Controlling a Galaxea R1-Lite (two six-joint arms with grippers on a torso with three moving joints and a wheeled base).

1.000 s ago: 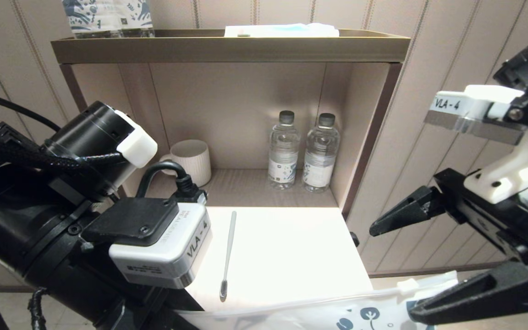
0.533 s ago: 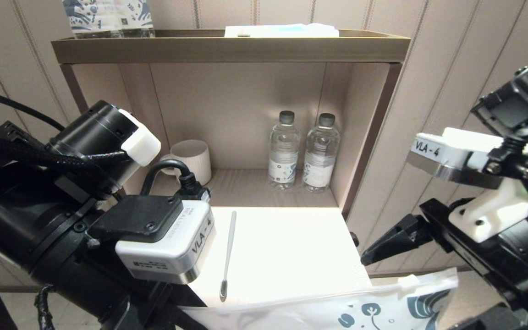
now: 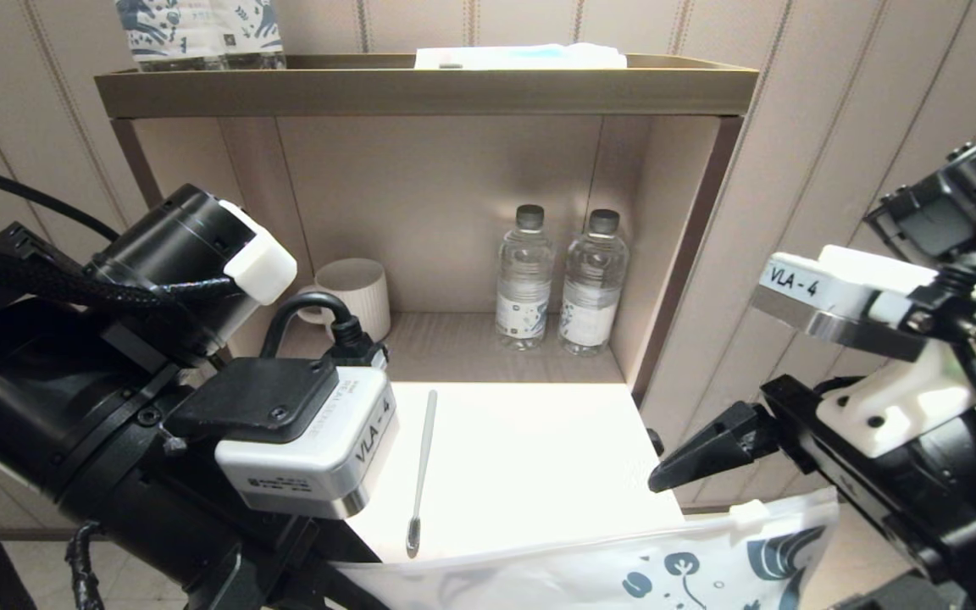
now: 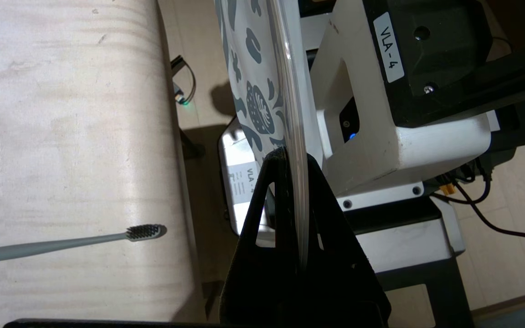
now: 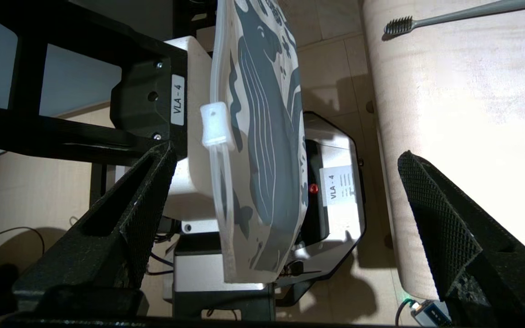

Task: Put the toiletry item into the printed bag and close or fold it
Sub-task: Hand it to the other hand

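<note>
Beside the tabletop point(image 3: 539, 457), the left pincer point(image 4: 296, 200) clamps the printed bag point(image 3: 623, 572); the right pincer point(image 5: 285, 237) gapes wide, empty; the toothbrush point(image 3: 420, 462) lies apart.

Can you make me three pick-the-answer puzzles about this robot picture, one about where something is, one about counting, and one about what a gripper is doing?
1. Where is the toothbrush?
A. inside the bag
B. lying on the table
C. in the cup

2. How many water bottles stand in the shelf nook?
A. two
B. four
C. none

3. What is the left gripper doing?
A. wide open
B. pinching the bag's edge
C. holding the toothbrush

Answers:
1 B, it lies flat on the pale table, outside the bag.
2 A, two capped bottles stand side by side.
3 B, the left wrist view shows its fingers shut on the bag's top edge; the right gripper is open.
</note>
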